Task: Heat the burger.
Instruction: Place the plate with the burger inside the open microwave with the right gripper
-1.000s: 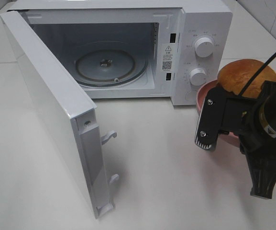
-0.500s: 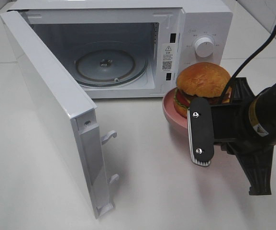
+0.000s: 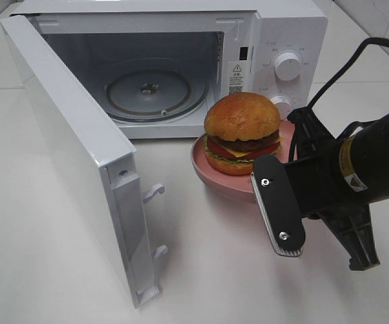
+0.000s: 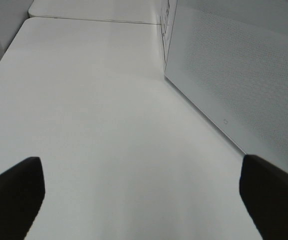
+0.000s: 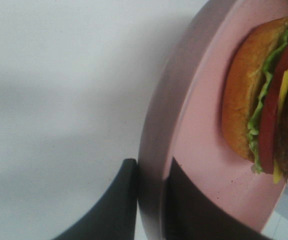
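One table (image 3: 248,283): white, under everything; the left wrist view shows a long bare stretch of it.
Microwave (image 3: 288,27): white, at the back of the high view, its cavity open and a glass turntable (image 3: 157,91) inside.
Door (image 3: 66,135): stands wide open on the left. The high view gives its outer side and latch hooks; the left wrist view gives its dotted face (image 4: 233,75) from close by.
Right arm (image 3: 369,169): black, reaching in from the right of the high view, where its own body hides the fingertips.
Right gripper (image 5: 151,167): only its wrist view shows the grip, two dark fingers nipped on the plate's rim, one on each side.
Left gripper (image 4: 140,165): outside the high view. Its wrist view shows two dark tips far apart over the table beside the door, nothing between them.
Plate (image 3: 204,172): pink, round, just in front of the cavity's right edge; lifted or resting, cannot tell.
Burger (image 3: 241,131): upright on the plate, outside the microwave. The high view shows the brown bun, while the right wrist view shows lettuce, tomato and cheese edge-on (image 5: 263,100).
Knobs: two on the panel, the upper (image 3: 288,65) clear, the lower (image 3: 282,104) partly behind the burger.
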Controlling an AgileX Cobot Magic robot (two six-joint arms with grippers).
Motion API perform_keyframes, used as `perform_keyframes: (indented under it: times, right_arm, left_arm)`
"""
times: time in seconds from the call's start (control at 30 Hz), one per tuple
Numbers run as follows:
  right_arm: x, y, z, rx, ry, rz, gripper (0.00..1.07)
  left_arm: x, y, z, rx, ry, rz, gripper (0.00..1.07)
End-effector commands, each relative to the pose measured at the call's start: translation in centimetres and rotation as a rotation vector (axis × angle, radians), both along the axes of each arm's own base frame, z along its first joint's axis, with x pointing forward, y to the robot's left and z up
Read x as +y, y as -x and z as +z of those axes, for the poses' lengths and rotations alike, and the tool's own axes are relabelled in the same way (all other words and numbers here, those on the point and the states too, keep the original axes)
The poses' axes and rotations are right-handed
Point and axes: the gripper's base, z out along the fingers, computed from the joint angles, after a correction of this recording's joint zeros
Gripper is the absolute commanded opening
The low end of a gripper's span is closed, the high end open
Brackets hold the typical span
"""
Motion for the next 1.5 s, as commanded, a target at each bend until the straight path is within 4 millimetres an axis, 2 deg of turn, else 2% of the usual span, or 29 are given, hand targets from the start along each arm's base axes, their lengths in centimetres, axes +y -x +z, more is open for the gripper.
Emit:
perform_keyframes:
  times: [0.03, 0.27, 0.63, 1.0, 1.27, 1.5]
  right_arm:
    - [1.2, -0.7, 1.3, -0.107, -0.066, 0.127, 0.00]
    - [2.4, -0.7, 1.7, -0.165, -0.121, 0.255, 0.00]
    - [3.0, -0.7, 1.9, -0.210, -0.142, 0.343, 0.01]
    - [3.9, -1.2, 0.6, -0.203, -0.133, 0.419, 0.01]
    - [5.3, -2.6, 0.9, -0.223, -0.155, 0.425, 0.00]
    - [6.8, -4.3, 0.4, -0.216, -0.151, 0.426, 0.00]
  left_arm:
    - [0.0, 0.1, 0.0, -0.004, 0.003, -0.006, 0.98]
    - [0.0, 0.1, 0.0, -0.004, 0.003, -0.006, 0.98]
    - [0.0, 0.1, 0.0, -0.004, 0.003, -0.006, 0.98]
    - [0.0, 0.1, 0.0, -0.004, 0.003, -0.006, 0.98]
    - [0.0, 0.1, 0.0, -0.004, 0.003, -0.006, 0.98]
    - [0.0, 0.1, 0.0, -0.004, 0.003, -0.006, 0.98]
